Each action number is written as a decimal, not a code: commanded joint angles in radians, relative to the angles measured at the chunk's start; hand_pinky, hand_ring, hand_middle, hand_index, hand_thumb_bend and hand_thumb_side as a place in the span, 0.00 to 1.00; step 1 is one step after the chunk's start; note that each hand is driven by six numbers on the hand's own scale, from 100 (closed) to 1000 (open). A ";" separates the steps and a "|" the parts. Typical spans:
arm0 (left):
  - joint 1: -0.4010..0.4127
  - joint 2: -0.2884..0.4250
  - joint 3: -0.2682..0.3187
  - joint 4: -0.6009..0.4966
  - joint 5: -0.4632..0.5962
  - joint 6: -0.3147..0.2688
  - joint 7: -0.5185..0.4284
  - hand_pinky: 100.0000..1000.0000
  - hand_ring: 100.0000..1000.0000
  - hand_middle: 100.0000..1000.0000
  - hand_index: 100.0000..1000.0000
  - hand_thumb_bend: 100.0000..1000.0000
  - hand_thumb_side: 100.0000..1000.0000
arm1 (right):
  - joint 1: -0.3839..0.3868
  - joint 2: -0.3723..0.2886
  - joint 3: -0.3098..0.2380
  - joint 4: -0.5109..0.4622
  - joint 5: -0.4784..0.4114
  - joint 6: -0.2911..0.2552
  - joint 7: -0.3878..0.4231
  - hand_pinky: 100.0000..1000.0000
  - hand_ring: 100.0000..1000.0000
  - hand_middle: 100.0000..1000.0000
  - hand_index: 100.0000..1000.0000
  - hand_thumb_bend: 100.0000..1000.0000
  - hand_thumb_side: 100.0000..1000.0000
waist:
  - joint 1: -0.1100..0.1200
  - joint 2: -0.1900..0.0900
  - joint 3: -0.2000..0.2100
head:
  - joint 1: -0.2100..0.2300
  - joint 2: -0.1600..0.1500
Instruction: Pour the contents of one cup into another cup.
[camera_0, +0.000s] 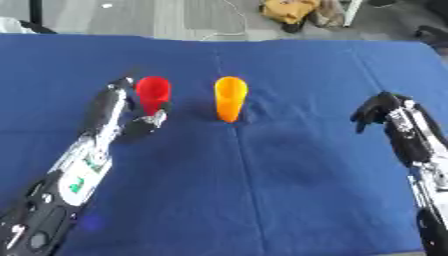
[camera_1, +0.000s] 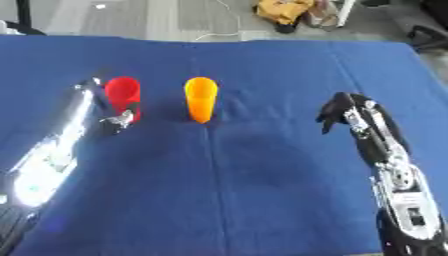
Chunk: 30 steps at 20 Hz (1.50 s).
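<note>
A blue cloth (camera_0: 289, 200) covers the table; a yellow bundle (camera_0: 289, 10) lies on the floor beyond

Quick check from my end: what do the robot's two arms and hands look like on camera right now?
Both arms are slim, black with silver metal sections. The left forearm carries a white panel with a green marking; its left hand has black fingers with silver parts. The right hand is black, on a silver-and-black wrist. No loose cables show on the arms.
</note>
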 joint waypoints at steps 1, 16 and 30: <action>-0.028 0.016 0.006 -0.006 0.011 -0.005 0.016 0.36 0.42 0.61 0.99 0.31 0.59 | -0.014 -0.010 -0.003 -0.013 0.004 -0.002 0.004 0.27 0.44 0.24 0.47 0.25 0.78 | 0.000 -0.011 -0.005 | 0.000 -0.013; -0.052 0.015 0.005 0.034 0.030 -0.037 0.024 0.38 0.42 0.60 0.99 0.27 0.62 | -0.022 -0.002 -0.002 -0.013 0.008 -0.005 0.009 0.27 0.44 0.23 0.47 0.25 0.78 | -0.002 0.014 -0.024 | 0.003 -0.030; -0.065 0.010 0.001 0.059 0.076 -0.113 0.033 0.31 0.35 0.57 0.99 0.00 0.40 | -0.023 0.001 -0.002 -0.010 0.009 -0.004 0.013 0.27 0.44 0.23 0.47 0.24 0.78 | 0.000 0.017 -0.033 | 0.004 -0.031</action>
